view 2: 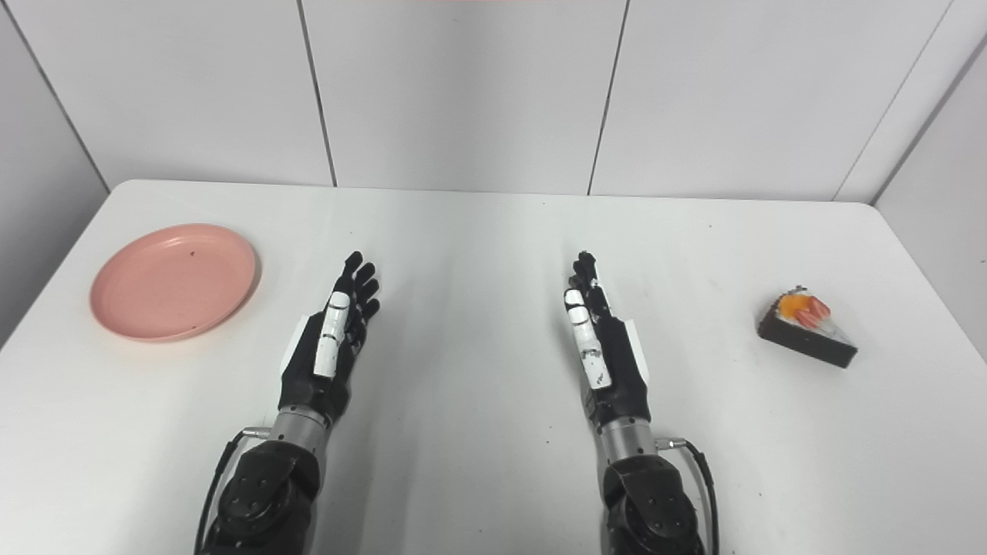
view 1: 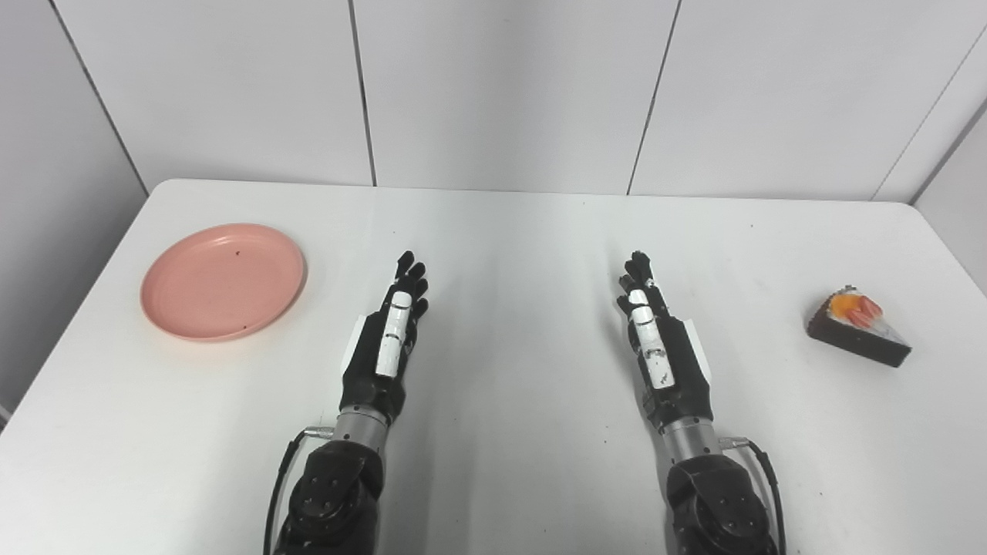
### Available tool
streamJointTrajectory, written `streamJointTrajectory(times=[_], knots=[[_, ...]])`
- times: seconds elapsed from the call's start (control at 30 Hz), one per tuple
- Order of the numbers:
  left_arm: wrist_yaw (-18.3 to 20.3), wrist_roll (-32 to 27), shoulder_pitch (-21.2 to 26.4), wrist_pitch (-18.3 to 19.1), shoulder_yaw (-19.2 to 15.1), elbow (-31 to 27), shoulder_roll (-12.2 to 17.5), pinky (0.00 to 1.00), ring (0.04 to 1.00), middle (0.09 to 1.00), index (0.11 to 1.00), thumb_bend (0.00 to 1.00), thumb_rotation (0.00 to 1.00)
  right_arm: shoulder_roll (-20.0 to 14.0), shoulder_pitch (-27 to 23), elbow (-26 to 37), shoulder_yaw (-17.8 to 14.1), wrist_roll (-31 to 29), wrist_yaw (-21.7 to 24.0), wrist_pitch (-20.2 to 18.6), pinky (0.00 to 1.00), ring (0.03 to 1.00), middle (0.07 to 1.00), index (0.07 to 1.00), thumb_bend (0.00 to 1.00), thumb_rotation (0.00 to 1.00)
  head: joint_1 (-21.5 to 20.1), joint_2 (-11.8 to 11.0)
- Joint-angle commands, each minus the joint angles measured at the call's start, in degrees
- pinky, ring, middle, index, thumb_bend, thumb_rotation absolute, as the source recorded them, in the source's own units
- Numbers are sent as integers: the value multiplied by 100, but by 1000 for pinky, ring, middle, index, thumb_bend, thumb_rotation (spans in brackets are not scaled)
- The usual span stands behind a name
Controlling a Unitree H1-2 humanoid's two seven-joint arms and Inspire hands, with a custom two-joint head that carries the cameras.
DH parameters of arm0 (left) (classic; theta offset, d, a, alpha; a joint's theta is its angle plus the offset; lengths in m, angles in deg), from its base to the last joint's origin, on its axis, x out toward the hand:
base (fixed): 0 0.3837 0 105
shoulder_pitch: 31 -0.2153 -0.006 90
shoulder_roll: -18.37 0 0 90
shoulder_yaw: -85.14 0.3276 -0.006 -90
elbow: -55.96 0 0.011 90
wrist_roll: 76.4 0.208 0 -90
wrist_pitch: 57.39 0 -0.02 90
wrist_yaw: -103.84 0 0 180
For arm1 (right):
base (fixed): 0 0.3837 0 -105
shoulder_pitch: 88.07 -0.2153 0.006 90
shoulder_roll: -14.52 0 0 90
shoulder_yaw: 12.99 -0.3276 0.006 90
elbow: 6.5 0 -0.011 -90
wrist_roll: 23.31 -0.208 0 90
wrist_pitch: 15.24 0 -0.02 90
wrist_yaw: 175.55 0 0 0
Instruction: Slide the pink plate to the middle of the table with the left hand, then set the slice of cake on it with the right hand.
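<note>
Round glossy pink plate (view 1: 223, 281); wedge cake slice (view 1: 857, 326); left hand (view 1: 392, 333), right hand (view 1: 656, 339) flat, fingers extended, empty

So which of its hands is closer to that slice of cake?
The right hand. It is open over the table's middle, with the slice of cake off to its right near the table edge. The left hand, also open, sits farther away, nearer the pink plate.
</note>
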Motion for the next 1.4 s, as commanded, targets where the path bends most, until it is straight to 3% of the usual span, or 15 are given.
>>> streamJointTrajectory(times=[0.0, 0.1, 0.2, 0.27, 0.33, 0.43, 0.53, 0.63, 0.8, 0.93, 1.07, 1.2, 1.37], knots=[[20, 52, -212, 27, 20, 106, 54, 1000, 1000, 1000, 1000, 551, 1000, 37, 31, -1, 4, -34, -3, 85, 1000, 992, 999, 1000, 562, 900, 3, -7], [3, 100, -233, 2, 45, 78, 49, 1000, 1000, 1000, 1000, 560, 1000, 27, 32, -52, -14, -62, 7, 132, 1000, 990, 995, 1000, 557, 894, 286, -84], [6, 180, -183, -469, 70, 375, 41, 1000, 1000, 1000, 1000, 564, 1000, -72, 44, -56, -15, -87, 87, 74, 1000, 998, 999, 1000, 578, 901, 669, -199], [-86, 329, -75, -501, 98, 469, 32, 1000, 1000, 1000, 1000, 539, 1000, -177, 61, -89, -24, -173, 196, 113, 1000, 1000, 1000, 1000, 590, 902, 979, -326], [-235, 569, 15, -726, 140, 615, 48, 1000, 1000, 1000, 1000, 523, 1000, -221, 89, -116, -61, -268, 250, 196, 1000, 1000, 1000, 1000, 594, 888, 1143, -400], [-599, 743, 374, -1573, 7, 1355, 25, 1000, 1000, 1000, 1000, 556, 1000, -318, 97, -318, -134, -403, 377, 462, 1000, 1000, 1000, 1000, 583, 886, 1578, -623], [-805, 756, 729, -1754, -169, 1781, 89, 1000, 1000, 1000, 1000, 593, 1000, -362, 55, -550, -179, -612, 548, 554, 1000, 1000, 1000, 1000, 579, 882, 1905, -841], [-1162, 1006, 957, -1697, -301, 1865, 187, 1000, 1000, 999, 1000, 631, 1000, -383, 46, -724, -209, -681, 635, 682, 1000, 1000, 1000, 1000, 594, 888, 2032, -952], [-1342, 837, 1272, -2265, -573, 2166, 305, 1000, 995, 974, 975, 651, 1000, -385, 77, -689, -259, -645, 598, 652, 1000, 1000, 1000, 1000, 523, 907, 2213, -1152], [-1408, 875, 1478, -2146, -727, 2029, 534, 1000, 964, 938, 942, 660, 1000, -382, 63, -697, -274, -639, 594, 625, 1000, 1000, 1000, 1000, 482, 913, 2210, -1254], [-1416, 689, 1720, -2065, -925, 1889, 709, 1000, 903, 892, 897, 775, 1000, -386, 78, -636, -256, -566, 565, 595, 1000, 1000, 1000, 1000, 437, 933, 2217, -1308], [-1419, 556, 1816, -2246, -1080, 1865, 862, 846, 832, 839, 841, 841, 1000, -373, 65, -652, -276, -554, 563, 582, 1000, 1000, 1000, 1000, 412, 949, 2253, -1381], [-1525, 435, 1874, -2371, -1340, 1820, 1101, 745, 751, 771, 779, 865, 1000, -378, 80, -610, -283, -587, 593, 558, 1000, 1000, 1000, 1000, 390, 942, 2299, -1465]])
